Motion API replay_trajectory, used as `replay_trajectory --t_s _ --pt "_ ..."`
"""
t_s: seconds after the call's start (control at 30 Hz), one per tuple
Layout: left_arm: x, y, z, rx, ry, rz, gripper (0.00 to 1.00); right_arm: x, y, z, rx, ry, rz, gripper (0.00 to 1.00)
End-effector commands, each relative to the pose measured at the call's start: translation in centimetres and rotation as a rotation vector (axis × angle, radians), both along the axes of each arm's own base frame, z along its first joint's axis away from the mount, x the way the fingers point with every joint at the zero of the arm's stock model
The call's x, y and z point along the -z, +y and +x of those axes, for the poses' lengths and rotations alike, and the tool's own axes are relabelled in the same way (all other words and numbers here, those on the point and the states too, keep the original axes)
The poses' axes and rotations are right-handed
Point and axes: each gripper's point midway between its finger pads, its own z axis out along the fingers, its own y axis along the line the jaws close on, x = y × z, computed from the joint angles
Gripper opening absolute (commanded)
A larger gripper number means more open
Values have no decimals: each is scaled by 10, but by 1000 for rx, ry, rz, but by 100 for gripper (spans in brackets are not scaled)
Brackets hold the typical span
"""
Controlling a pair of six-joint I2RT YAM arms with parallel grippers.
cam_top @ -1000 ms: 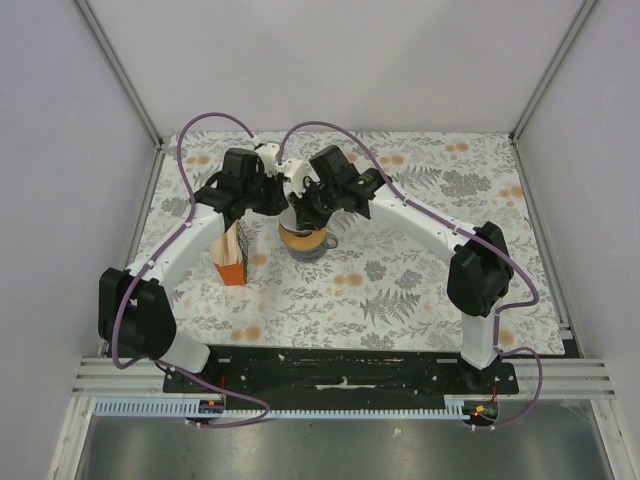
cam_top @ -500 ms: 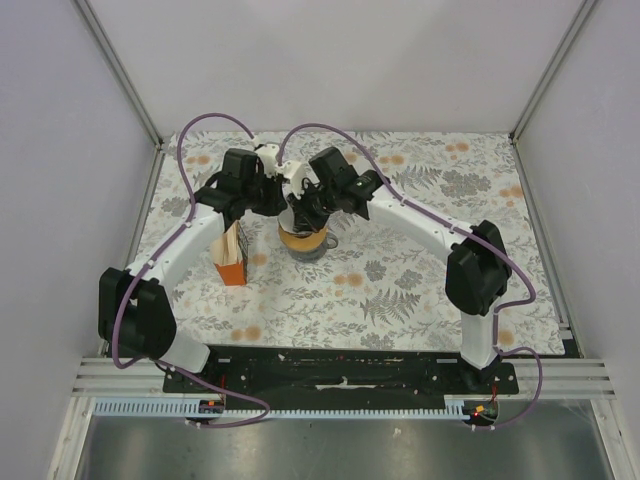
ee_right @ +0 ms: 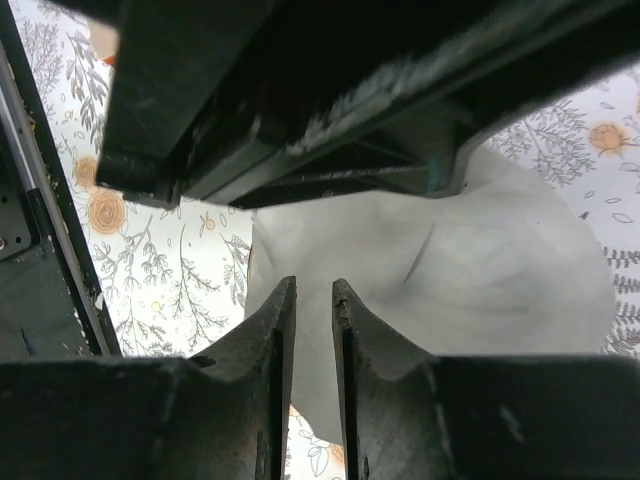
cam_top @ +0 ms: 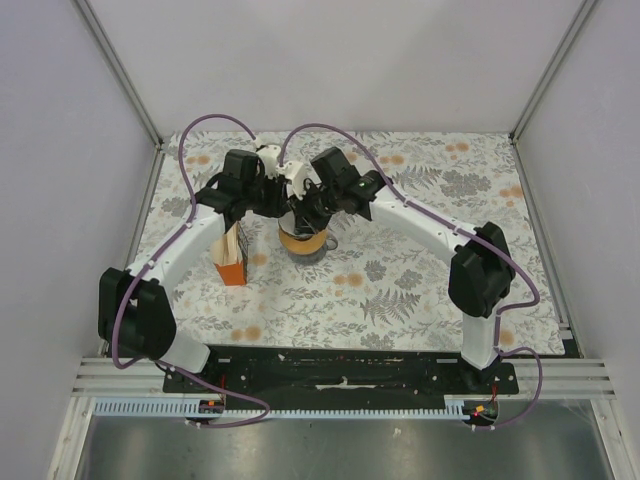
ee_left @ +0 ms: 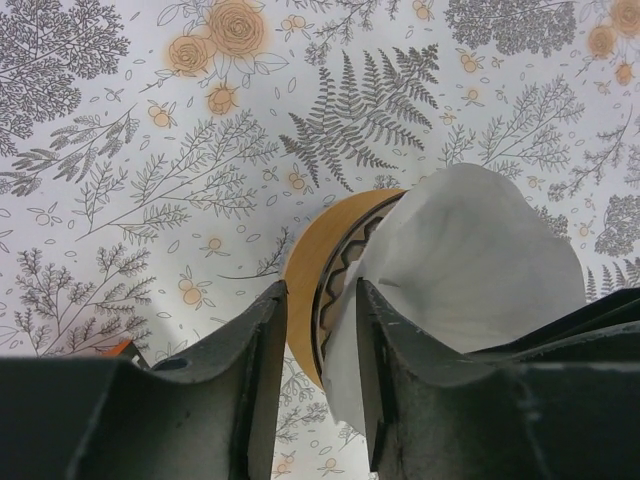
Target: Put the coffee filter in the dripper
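Movement since the earlier frames is slight: in the top view the right wrist has dipped a little toward the dripper (cam_top: pixel 302 241), and the left arm has barely shifted. Both wrists now crowd over the dripper near the middle of the table (cam_top: pixel 400 290), with an orange packet (cam_top: pixel 231 262) standing just to its left. From above the filter is partly hidden under the 2 wrists. The left wrist view shows the filter (ee_left: pixel 470 260) as a puffed white cone lying over the right part of the dripper. Its near edge runs down across the dark ribbed inside, while the left stretch of orange rim and ribs is still bare. The left gripper (ee_left: pixel 320 390) is released: its 2 fingers stand apart, the rim and the filter's edge show in the gap, and nothing is pinched between them. The right gripper (ee_right: pixel 312 380) has its fingers drawn almost together with a thin slit left between. The filter fills the view beyond them, but I cannot tell whether they nip its edge. Judgement on progress: the filter has been brought to the dripper and is partly over the cone, but it sits skewed and bulged, not seated. What is left, as far as the pictures show, is to centre it, press it down against the ribs, and draw both arms away.
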Motion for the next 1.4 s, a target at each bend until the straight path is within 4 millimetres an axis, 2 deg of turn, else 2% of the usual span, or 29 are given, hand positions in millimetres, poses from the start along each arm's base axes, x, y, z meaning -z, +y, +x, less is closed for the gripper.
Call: replay_trajectory --t_s 0.0,0.17,0.27,0.43,0.53,0.7,0.93,1.27,1.37 --pt "-35 -6 2 45 -108 -38 43 -59 1 13 43 -126 69 30" --pt "-42 -6 0 55 -123 -42 47 -72 -12 25 112 -155 70 36" --pt "-46 -5 -1 53 -128 -41 48 -77 -25 35 201 -181 49 47" --pt "-46 -3 -1 46 -128 -33 51 -83 -43 51 331 -240 13 57" --pt "-42 -1 -3 44 -122 -23 52 -71 -54 61 401 -245 -33 64" --pt "-29 3 -5 34 -107 -6 53 -37 -52 65 404 -155 -57 65" --pt "-15 13 1 -2 -119 47 53 -7 -45 68 392 -104 -83 65" --pt "4 22 2 -31 -118 101 52 15 -49 71 412 -88 -124 63" --pt "7 22 2 -7 -123 127 52 15 -49 71 412 -88 -124 63"
